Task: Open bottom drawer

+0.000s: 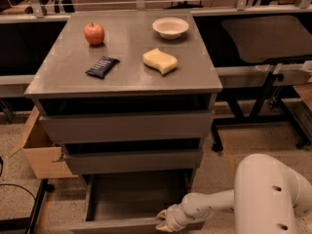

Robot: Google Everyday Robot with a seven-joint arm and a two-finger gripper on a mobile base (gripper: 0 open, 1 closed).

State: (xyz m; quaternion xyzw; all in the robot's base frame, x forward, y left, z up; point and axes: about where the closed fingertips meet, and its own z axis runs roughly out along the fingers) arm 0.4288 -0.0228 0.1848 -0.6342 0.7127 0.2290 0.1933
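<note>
Grey and shallow, the bottom drawer (134, 199) stands pulled out. My gripper (165, 221) sits at its front edge; whether it grips, I cannot tell.

A grey cabinet (73, 77) stands in the middle of the room on a pale speckled floor (243, 145). Behind it a light metal rail (97, 5) runs from side to side, with dark space below. To the right stands a table with a dark top (263, 38) on black legs (265, 94). An open cardboard box (36, 152) sits on the floor just beside the cabinet's left side. A thin black cable (14, 186) lies near it. At the far back are what may be chair bases. The light is dim and warm. The gripper (163, 221) is low at the cabinet's foot.
</note>
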